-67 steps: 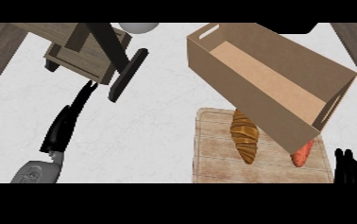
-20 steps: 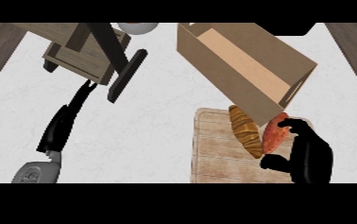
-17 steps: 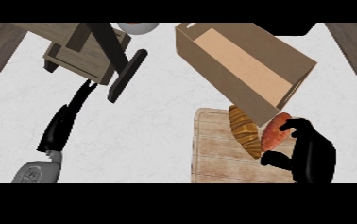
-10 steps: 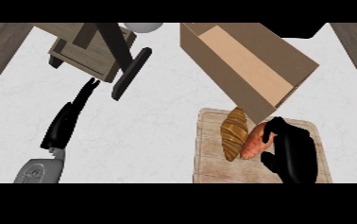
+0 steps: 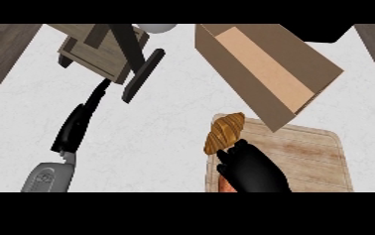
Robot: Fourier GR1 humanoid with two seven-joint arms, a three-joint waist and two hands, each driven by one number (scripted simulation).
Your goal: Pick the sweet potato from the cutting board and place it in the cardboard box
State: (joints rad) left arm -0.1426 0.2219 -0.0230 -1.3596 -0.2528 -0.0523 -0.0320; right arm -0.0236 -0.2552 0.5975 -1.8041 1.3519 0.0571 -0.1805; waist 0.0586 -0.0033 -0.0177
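White marbled counter carries a wooden cutting board and an open cardboard box. The right hand is curled round the sweet potato, hiding all but an orange sliver at the board's left edge. A croissant lies just beyond. The left hand rests relaxed at left.

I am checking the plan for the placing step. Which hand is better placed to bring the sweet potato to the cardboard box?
The right hand. It is curled over the sweet potato on the cutting board, just below the cardboard box. The left hand is at the far left, fingers straight, holding nothing.
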